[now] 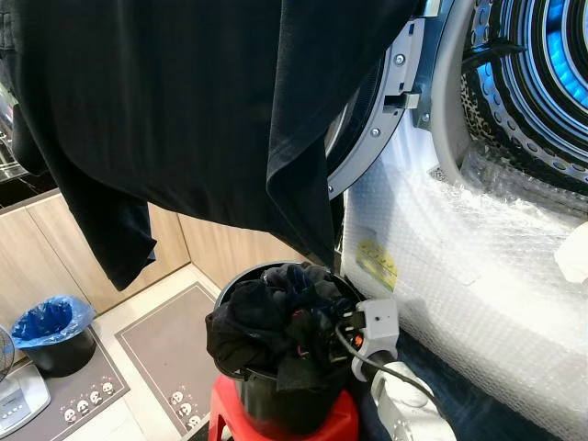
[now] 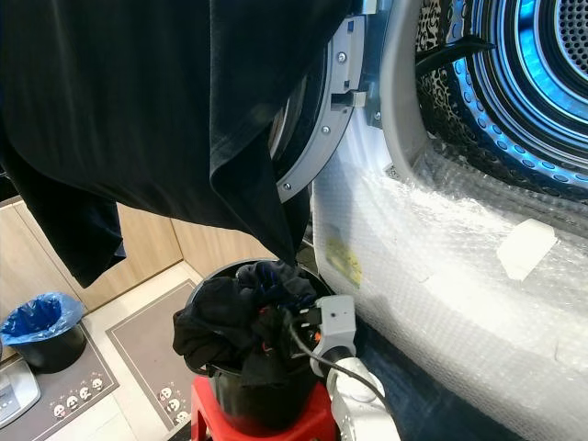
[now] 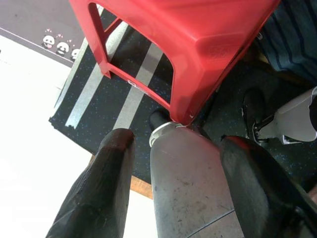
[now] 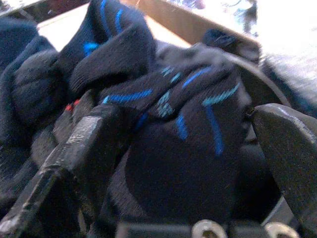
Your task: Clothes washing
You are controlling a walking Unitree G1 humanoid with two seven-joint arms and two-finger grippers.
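Note:
A black bucket (image 1: 276,409) heaped with dark clothes (image 1: 262,322) stands on a red stool (image 1: 225,413) in front of the washing machine. My right gripper (image 4: 185,124) reaches into the heap from the right, open, its fingers (image 4: 89,144) on either side of a dark garment with blue stripes (image 4: 188,148). A large dark garment (image 1: 184,110) hangs across the top of the head views, its lower tip just above the bucket and its upper end out of view. The washer's door (image 1: 377,119) stands open and the drum (image 1: 551,64) glows blue. My left gripper (image 3: 178,141) hangs open beside the stool (image 3: 198,39).
Bubble wrap (image 1: 459,266) covers the washer's front. The drum's wall looks speckled at the rim. A bin with a blue bag (image 1: 50,331) stands on a grey mat (image 1: 165,354) to the left, by wooden cabinets (image 1: 37,248).

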